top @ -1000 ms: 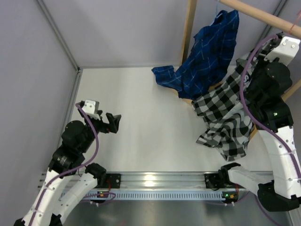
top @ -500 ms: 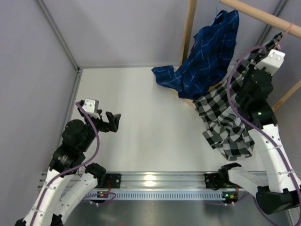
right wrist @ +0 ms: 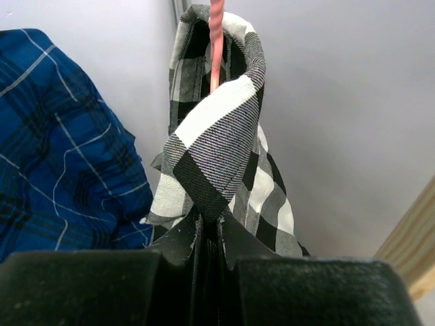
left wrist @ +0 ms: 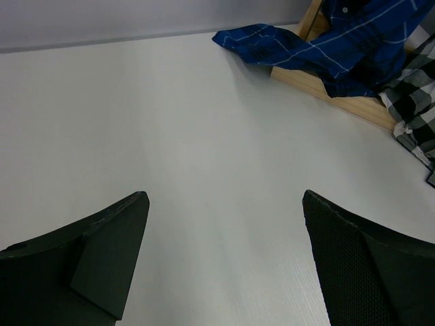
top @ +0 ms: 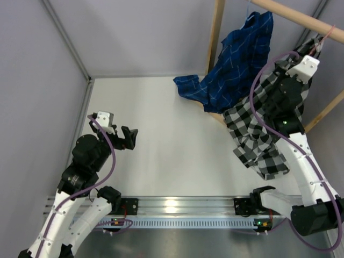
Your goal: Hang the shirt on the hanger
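The matte black left gripper (left wrist: 224,200) is held spread wide above the smooth white table (top: 161,118). The right gripper (right wrist: 206,227) is pressed together on a fold of the soft black-and-white large-check shirt (top: 258,140), which is hung lengthwise from that high pinch down to a crumpled lower end at the table's right side. Beyond the fold, a thin pink wire hanger (right wrist: 215,41) is seen rising through a loop of the cloth, near a blue plaid shirt (top: 236,64) draped below a round wooden rod (top: 301,19).

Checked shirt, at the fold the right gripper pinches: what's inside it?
A pink wire of the hanger runs down into the fold of the shirt above the right gripper. Fabric covers the rest of the hanger, so its seating cannot be seen.
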`<control>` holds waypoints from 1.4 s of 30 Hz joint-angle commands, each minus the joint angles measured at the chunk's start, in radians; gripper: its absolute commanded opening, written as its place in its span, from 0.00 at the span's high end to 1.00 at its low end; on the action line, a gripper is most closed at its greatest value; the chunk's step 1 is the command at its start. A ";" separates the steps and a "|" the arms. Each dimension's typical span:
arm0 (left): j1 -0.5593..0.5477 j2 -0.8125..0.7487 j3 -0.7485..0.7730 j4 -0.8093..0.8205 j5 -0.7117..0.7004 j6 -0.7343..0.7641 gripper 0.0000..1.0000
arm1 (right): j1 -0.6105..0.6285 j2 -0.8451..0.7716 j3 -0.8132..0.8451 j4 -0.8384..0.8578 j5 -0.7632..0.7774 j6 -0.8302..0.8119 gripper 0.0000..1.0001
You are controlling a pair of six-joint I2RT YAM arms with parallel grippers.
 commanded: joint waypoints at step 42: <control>0.043 -0.048 0.031 0.016 -0.338 -0.067 0.02 | 0.005 -0.378 0.282 -0.937 -0.541 0.215 0.00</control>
